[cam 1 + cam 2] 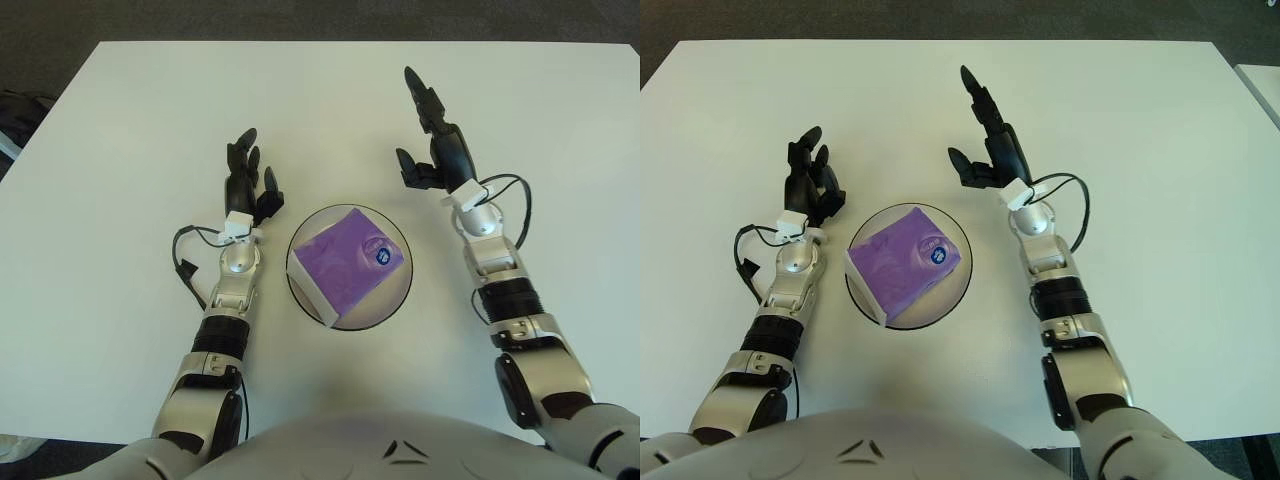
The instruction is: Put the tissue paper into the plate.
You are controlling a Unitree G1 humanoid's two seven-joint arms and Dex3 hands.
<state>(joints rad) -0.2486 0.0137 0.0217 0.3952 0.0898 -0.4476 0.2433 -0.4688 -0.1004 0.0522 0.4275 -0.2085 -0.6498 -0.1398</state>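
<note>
The purple square pack of tissue paper [346,264] lies already inside the round white plate [392,301] on the white table [120,120], so the empty, spread right hand [432,128] and the relaxed, empty left hand [248,182] should only retreat without touching the rim.

Mount: stereo pair on the robot's head, the two eyes slightly apart.
Facing: forward and down over the white table [120,120].
Range: near, arms fill the foreground.
Overlap: almost the whole tabletop, shifted sideways between eyes.
</note>
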